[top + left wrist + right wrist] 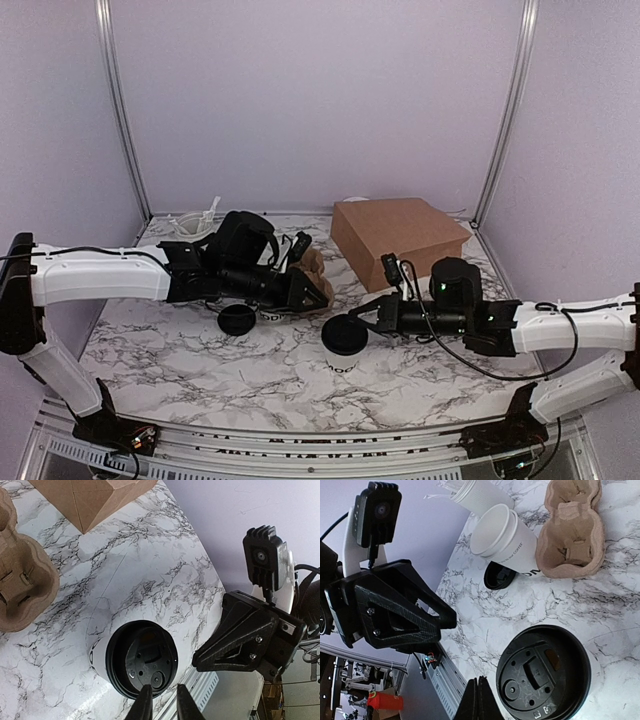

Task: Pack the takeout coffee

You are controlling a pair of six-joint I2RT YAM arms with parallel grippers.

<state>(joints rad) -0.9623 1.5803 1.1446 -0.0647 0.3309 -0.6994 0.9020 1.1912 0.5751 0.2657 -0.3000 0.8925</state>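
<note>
Marble table (200,370) holds one lidded cup (343,340), one carrier (572,535).

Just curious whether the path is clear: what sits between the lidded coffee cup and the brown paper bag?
Only bare marble tabletop lies between the lidded coffee cup and the brown paper bag. The left wrist view shows it best.

Lab test booth: plain lilac walls (300,100), aluminium posts (120,110), marble-print table (200,370).

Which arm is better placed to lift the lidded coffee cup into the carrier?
Probably left. The left fingers stand slightly apart at the rim of the coffee cup, with the carrier on that side. The right fingers are shut beside it.
</note>
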